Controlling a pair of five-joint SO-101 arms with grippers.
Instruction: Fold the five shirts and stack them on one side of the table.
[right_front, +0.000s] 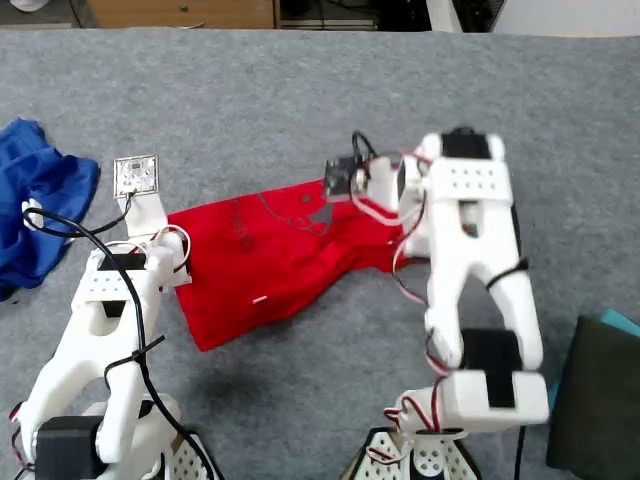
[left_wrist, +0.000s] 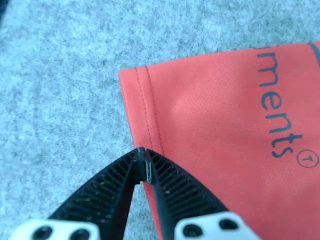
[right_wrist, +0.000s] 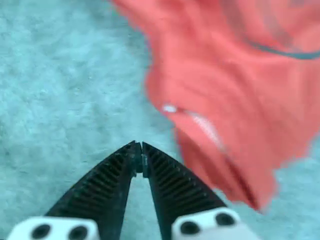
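Red shirt (right_front: 270, 250) lies crumpled and unfolded at centre frame on the grey surface (right_front: 300, 90), dark print facing up. Hem corner visible in the left wrist view (left_wrist: 215, 135).

Left pincer (left_wrist: 143, 162): tips pressed together right at that hem edge; cannot tell whether cloth is caught between them.

Right pincer (right_wrist: 139, 155): tips together, over bare surface just beside the shirt's rumpled edge (right_wrist: 225, 90).

Blue shirt (right_front: 35, 200) is bunched at the left edge. A dark folded cloth (right_front: 600, 400) sits at the lower right edge.
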